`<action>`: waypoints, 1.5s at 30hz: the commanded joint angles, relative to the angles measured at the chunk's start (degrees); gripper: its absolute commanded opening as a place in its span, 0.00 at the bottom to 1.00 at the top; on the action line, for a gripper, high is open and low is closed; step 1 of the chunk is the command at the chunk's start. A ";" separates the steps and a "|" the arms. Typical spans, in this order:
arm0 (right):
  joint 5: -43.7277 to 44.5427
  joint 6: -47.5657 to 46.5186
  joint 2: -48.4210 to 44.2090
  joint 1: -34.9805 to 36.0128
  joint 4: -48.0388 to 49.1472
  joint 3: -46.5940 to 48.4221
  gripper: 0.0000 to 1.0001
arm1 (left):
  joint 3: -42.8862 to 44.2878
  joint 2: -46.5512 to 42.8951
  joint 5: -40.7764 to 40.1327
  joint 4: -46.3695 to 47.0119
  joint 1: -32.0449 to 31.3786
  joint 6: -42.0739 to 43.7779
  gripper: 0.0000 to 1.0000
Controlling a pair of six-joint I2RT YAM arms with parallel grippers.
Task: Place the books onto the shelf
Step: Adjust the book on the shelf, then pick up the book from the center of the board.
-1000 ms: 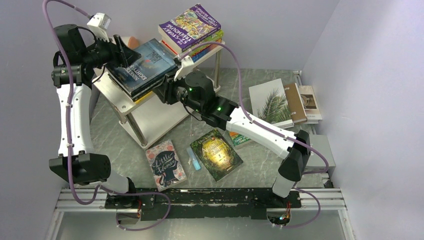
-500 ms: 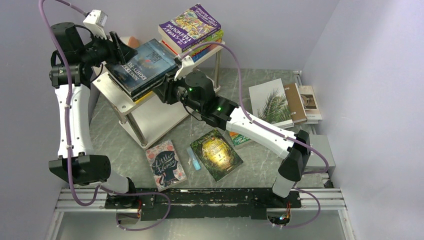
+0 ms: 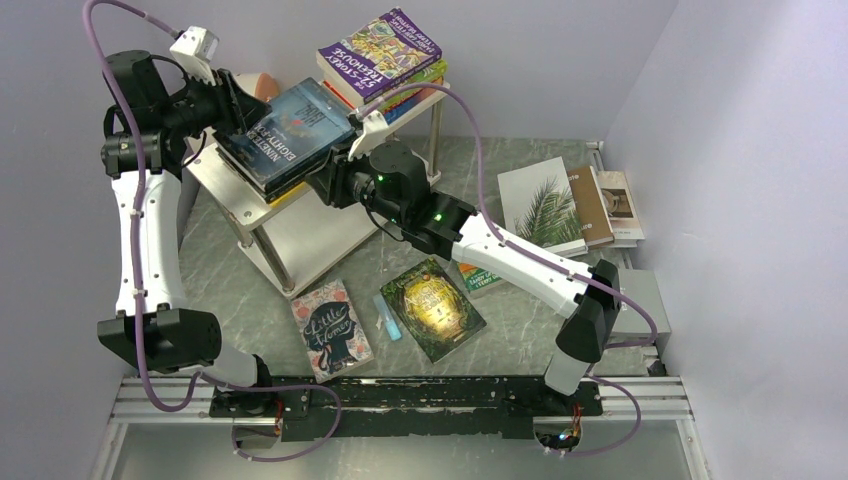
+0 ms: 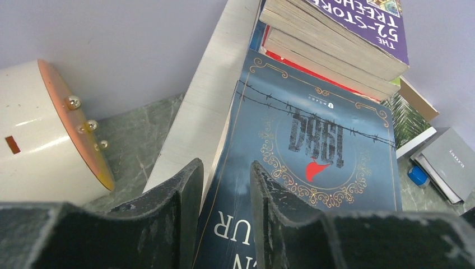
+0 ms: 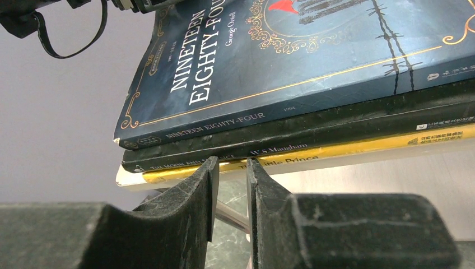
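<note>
Your left gripper (image 4: 225,168) and right gripper (image 5: 231,163) each stand narrowly parted, with the Nineteen Eighty-Four book (image 5: 291,61) at twelve o'clock of both.

Left gripper (image 4: 224,171) and right gripper (image 5: 231,163) held high (jaws slightly parted).

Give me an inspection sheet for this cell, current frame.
Surface: green-grey marbled table.
Job's things: shelf holds two stacks, Nineteen Eighty-Four atop one; Little Women, green-gold book, palm-cover book on the table.
Clutter: blue bar on table; white cylinder beside shelf.
Grippers: left gripper at Nineteen Eighty-Four's edge, right gripper facing the stack's spines; both slightly open, holding nothing.
Cables: purple cables loop off both arms.
Surroundings: pale walls; aluminium rail at front.
</note>
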 commanded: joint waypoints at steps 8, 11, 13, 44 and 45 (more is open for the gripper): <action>0.77 0.32 1.78 0.24 1.46 2.68 0.28 | -0.56 -1.84 5.03 -0.49 -0.20 -0.37 0.35; 0.86 0.28 2.00 0.25 1.34 3.06 0.28 | -0.87 -1.99 4.91 0.17 -0.20 -0.87 0.36; 0.86 0.31 1.96 0.28 1.34 3.20 0.28 | -0.09 -1.64 3.30 -1.07 -0.23 -0.31 0.36; 7.42 11.50 -39.48 -21.11 -19.78 -48.57 0.75 | -23.06 -39.46 -16.36 -12.41 -1.77 -17.63 0.83; 7.14 12.09 -39.38 -21.82 -20.21 -50.48 0.75 | -25.82 -41.10 -17.50 -13.20 -3.06 -18.08 0.83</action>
